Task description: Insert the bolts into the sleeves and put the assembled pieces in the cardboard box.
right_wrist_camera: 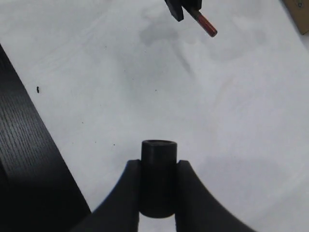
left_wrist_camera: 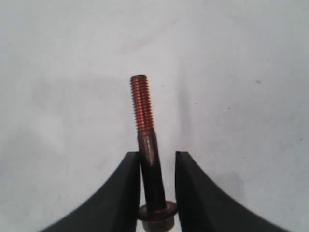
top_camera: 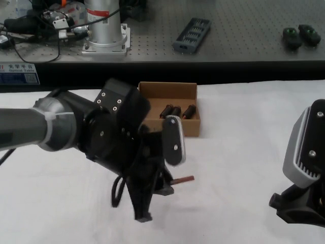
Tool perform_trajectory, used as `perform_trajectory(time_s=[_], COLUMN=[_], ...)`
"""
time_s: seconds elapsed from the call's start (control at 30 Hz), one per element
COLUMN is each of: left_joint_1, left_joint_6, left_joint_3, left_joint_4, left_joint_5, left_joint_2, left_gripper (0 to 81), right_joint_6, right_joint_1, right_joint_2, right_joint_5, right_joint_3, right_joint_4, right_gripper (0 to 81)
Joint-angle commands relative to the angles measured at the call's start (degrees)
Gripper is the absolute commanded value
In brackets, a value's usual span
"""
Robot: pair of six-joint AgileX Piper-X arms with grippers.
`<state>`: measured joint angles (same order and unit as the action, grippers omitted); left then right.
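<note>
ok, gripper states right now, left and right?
Left gripper: closed on a bolt.
Right gripper: closed on a sleeve.

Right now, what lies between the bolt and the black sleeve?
Only bare white cloth separates the copper-coloured threaded bolt from the black cylindrical sleeve, per the right wrist view.

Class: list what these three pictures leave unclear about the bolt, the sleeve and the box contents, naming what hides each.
1. Left wrist view: head of the bolt, cut off by the picture's edge.
2. Right wrist view: bore of the sleeve, held in the right tool, too dark.
3. High view: near corner of the cardboard box, covered by the left arm; the pieces inside, too small to see in detail.
</note>
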<state>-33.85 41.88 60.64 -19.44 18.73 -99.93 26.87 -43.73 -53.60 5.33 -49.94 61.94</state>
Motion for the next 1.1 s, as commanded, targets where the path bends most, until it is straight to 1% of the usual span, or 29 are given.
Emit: perform_trajectory(time_s=[0.0,0.13,0.23,0.33,0.47,0.6,0.7,0.83,0.93,1.07], left_joint_1=[-0.2,-0.2,-0.2,-0.2,-0.2,-0.2,-0.2,-0.2,-0.2,-0.2], left_joint_6=[33.3,47.1,57.1,72.2,89.0,98.6,101.4,102.3,102.0,99.1], left_joint_3=[0.6,0.5,0.5,0.5,0.5,0.5,0.5,0.5,0.5,0.5], left_joint_4=[-1.6,-1.9,-2.0,-2.7,-4.5,-6.7,-8.0,-8.0,-8.0,-8.0], left_joint_5=[7.5,7.7,7.4,5.9,4.6,1.6,-0.3,-0.4,-0.4,-0.4], left_joint_2=[1.8,1.8,1.8,1.8,0.9,-1.7,-3.2,-4.0,-4.0,-4.0], left_gripper=[0.6,0.6,0.6,0.6,0.6,0.6,0.6,0.6,0.6,0.6], right_joint_6=[1.0,3.7,4.0,4.0,4.0,4.0,3.6,2.2,1.1,0.8], right_joint_1=[0.2,0.2,0.2,0.2,0.2,0.2,0.2,0.2,0.2,0.2], right_joint_2=[0.5,0.5,0.5,0.5,0.5,0.5,0.5,0.5,0.5,0.5], right_joint_5=[0.8,0.8,0.8,0.8,0.8,0.8,0.8,0.8,0.8,0.8], right_joint_3=[-0.1,-0.1,-0.1,-0.1,-0.1,-0.1,-0.1,-0.1,-0.1,-0.1], right_joint_4=[-0.1,-0.1,0.0,0.3,0.3,0.3,0.3,0.3,0.3,0.3], right_gripper=[2.0,2.0,2.0,2.0,2.0,2.0,2.0,2.0,2.0,2.0])
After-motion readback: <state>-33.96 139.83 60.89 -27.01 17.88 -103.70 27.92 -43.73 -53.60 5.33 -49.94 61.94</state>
